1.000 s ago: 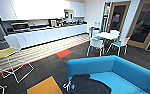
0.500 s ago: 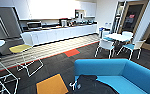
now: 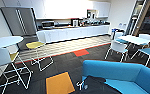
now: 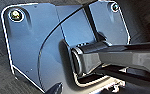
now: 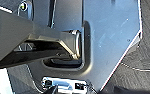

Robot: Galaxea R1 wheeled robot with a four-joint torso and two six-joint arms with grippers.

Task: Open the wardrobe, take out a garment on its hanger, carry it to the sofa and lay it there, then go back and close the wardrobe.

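Head view | garment (image 3: 97,85) on sofa (image 3: 121,72) | hanger (image 3: 80,84) beside

The sofa (image 3: 123,73) is showing smooth, matt blue upholstery, with the garment (image 3: 101,86), limp black cloth, lying on its seat. Around the sofa, the carpet (image 3: 66,62) is looking rough and woven; behind it, the fridge (image 3: 19,22) is gleaming like brushed metal.

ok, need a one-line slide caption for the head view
Black garment on its white hanger lies on the blue sofa, with the kitchen counter and yellow stool beyond.
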